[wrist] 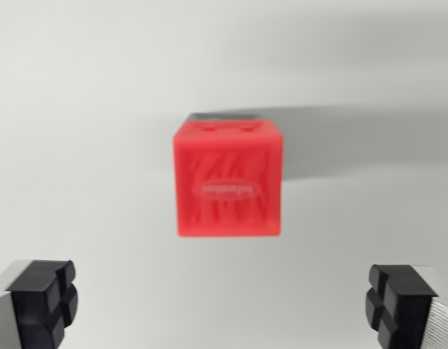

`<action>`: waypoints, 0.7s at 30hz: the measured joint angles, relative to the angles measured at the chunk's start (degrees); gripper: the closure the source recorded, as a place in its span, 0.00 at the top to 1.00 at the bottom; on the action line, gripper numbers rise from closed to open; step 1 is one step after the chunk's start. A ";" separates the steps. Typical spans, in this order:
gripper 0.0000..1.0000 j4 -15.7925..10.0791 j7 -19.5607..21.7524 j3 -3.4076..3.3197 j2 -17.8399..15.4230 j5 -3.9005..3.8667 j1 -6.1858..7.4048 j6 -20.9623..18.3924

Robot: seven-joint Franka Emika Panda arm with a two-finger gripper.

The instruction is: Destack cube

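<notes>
A red cube [228, 179] fills the middle of the wrist view, with an oval logo on the face towards me. A thin dark strip [224, 116] of something shows just beyond its far edge; I cannot tell what it is. My gripper [222, 302] is open. Its two black fingertips [44, 299] stand wide apart at the lower corners of the view, nearer to the camera than the cube. Nothing lies between them and neither touches the cube.
The cube rests over a plain white surface [78, 109]. A soft grey shadow [355, 142] stretches from the cube towards the wrist view's right.
</notes>
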 joint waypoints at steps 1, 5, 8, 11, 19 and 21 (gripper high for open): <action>1.00 -0.08 -0.05 0.00 1.05 0.01 0.01 0.93; 1.00 -0.65 -0.37 -0.01 4.20 0.33 0.08 4.48; 1.00 -0.92 -0.76 -0.02 6.19 0.80 0.15 6.95; 1.00 -1.00 -1.21 -0.02 8.67 1.48 0.22 9.43; 1.00 -1.01 -2.56 0.05 14.06 3.32 0.43 14.75; 1.00 -1.00 -2.93 0.15 15.18 3.83 0.44 15.85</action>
